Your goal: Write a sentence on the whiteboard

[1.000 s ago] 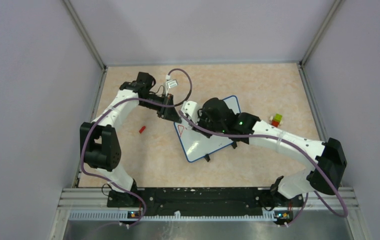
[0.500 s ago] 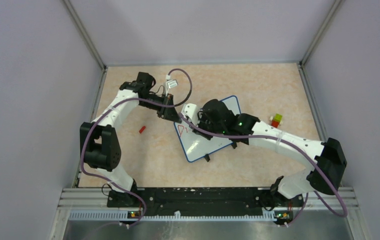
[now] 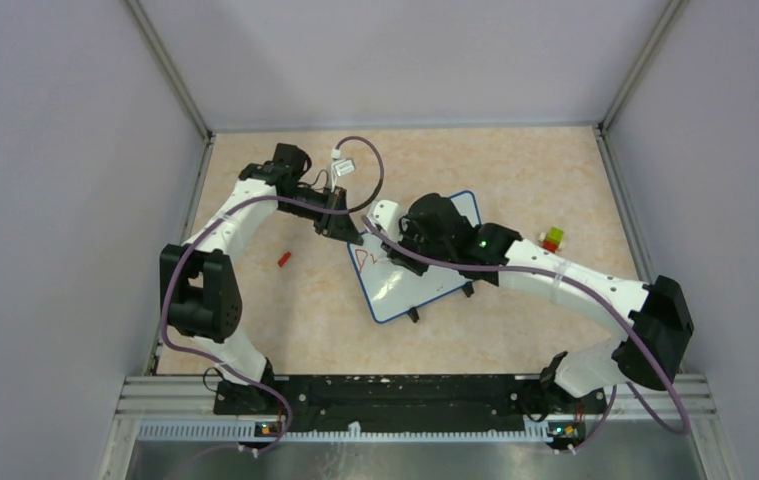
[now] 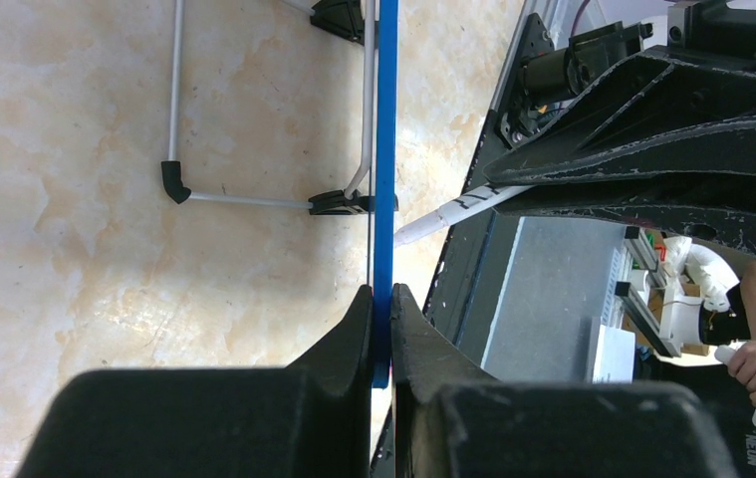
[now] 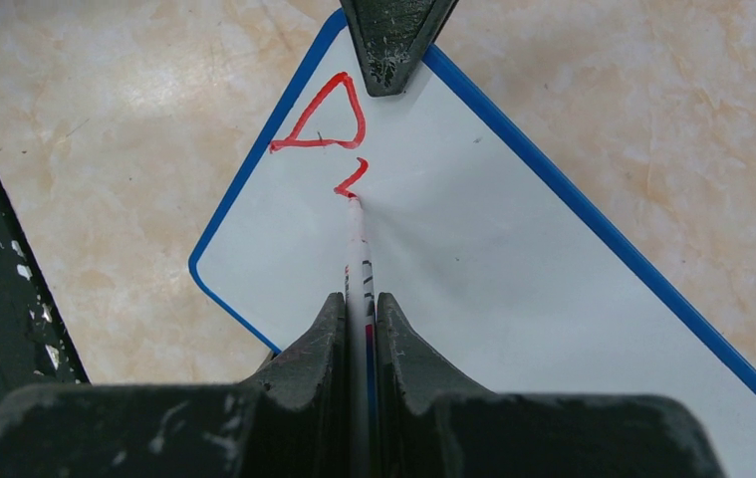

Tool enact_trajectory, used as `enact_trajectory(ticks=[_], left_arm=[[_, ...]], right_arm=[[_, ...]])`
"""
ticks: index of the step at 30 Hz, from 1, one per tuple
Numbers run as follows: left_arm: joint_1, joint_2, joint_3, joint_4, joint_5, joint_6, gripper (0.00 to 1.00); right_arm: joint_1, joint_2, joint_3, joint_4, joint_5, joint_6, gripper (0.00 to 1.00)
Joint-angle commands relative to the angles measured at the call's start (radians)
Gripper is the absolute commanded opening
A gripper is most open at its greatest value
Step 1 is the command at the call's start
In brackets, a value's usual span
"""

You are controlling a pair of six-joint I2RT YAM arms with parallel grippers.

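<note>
The whiteboard [image 3: 415, 288] lies tilted on the table, white with a thin blue rim. My left gripper [image 3: 343, 229] is shut on the rim at the board's far-left corner; the left wrist view shows the blue edge [image 4: 385, 149] pinched between the jaws of this gripper [image 4: 381, 292]. My right gripper [image 5: 360, 297] is shut on a white marker [image 5: 358, 249], whose tip touches the board [image 5: 513, 259]. The sentence [image 5: 314, 144] stands as a red triangular "D" with a short red stroke [image 5: 351, 177] beside it, and it also shows in the top view as red marks [image 3: 363, 258].
A small red cap [image 3: 282, 258] lies on the table left of the board. Coloured blocks [image 3: 552, 240] sit to the board's right. The board's black feet [image 4: 339, 202] and wire stand show in the left wrist view. Grey walls close in three sides.
A short red stroke has appeared next to the "D". The right gripper with the marker has shifted slightly along the board. The left arm has not moved.
</note>
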Motion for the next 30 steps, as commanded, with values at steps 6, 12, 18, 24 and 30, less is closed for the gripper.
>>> enact_trajectory(ticks=[6,12,18,24,30], left_arm=[[-0.012,-0.007,0.008,-0.006,0.019,-0.013,0.0],[-0.012,-0.007,0.009,-0.005,0.019,-0.014,0.0],[-0.012,-0.01,0.005,-0.005,0.017,-0.012,0.0],[-0.012,-0.011,0.003,-0.006,0.018,-0.012,0.0],[-0.012,-0.011,0.005,-0.004,0.019,-0.012,0.0]], right_arm=[[-0.028,-0.052,0.056,-0.001,-0.03,-0.007,0.0],[-0.028,-0.041,0.056,0.004,-0.024,-0.009,0.0],[-0.029,-0.01,0.059,0.016,-0.003,-0.015,0.0],[-0.034,-0.019,0.054,-0.006,0.03,-0.029,0.0],[-0.058,-0.029,0.055,-0.013,0.051,-0.032,0.0]])
